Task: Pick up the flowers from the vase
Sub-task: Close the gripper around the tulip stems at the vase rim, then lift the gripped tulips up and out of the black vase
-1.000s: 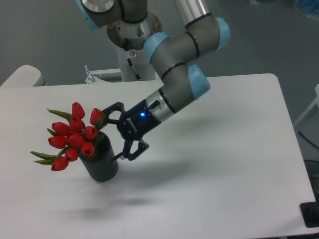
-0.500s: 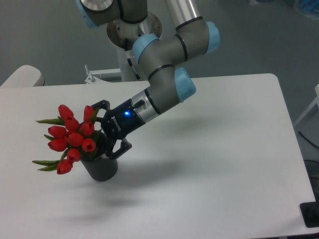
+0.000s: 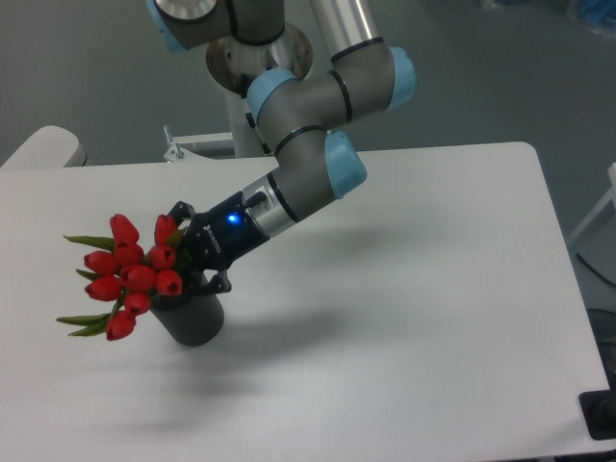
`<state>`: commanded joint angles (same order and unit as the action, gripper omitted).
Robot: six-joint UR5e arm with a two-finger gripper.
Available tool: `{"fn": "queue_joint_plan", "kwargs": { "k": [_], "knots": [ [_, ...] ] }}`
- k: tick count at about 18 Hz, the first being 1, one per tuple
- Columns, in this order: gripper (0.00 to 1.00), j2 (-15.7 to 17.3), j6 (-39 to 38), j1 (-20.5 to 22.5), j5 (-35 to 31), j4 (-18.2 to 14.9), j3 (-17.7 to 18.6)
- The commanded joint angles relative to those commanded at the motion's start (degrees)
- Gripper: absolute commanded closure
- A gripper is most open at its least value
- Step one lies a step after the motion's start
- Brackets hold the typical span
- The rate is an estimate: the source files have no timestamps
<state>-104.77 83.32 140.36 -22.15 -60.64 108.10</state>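
**Gripper closes in on the bouquet at the vase mouth**

Since a second ago the gripper (image 3: pixel 190 252) has travelled left, from open air beside the vase to the base of the flower bunch, and its fingers have drawn much closer together. The flowers (image 3: pixel 130 274) have been pushed a little further left and now lean out over the vase's left side.

Now the dark fingers (image 3: pixel 180 214) reach in among the stems just above the rim, one showing above the bunch and one below it near the vase top. They look narrowed around the stems, but whether they actually clamp them cannot be told from this angle.

Red buds and green leaves fan out to the left, stems still seated in the vase (image 3: pixel 195 320). It stands upright on the white table (image 3: pixel 433 318), near its left part. A blue light glows on the gripper body.
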Motion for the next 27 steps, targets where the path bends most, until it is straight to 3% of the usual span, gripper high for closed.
{"fn": "queue_joint_plan", "kwargs": {
  "k": [3,17,22,27],
  "knots": [
    [0.94,1.0,0.0,0.0,0.1,-0.1,0.4],
    [0.94,5.8,-9.6,5.2,15.0,-0.2,-0.1],
    [0.94,6.2,-15.8,7.0,17.5,-0.2,-3.2],
    [0.94,6.2,-25.7,8.4,18.7,-0.3,-8.8]
  ]
}}
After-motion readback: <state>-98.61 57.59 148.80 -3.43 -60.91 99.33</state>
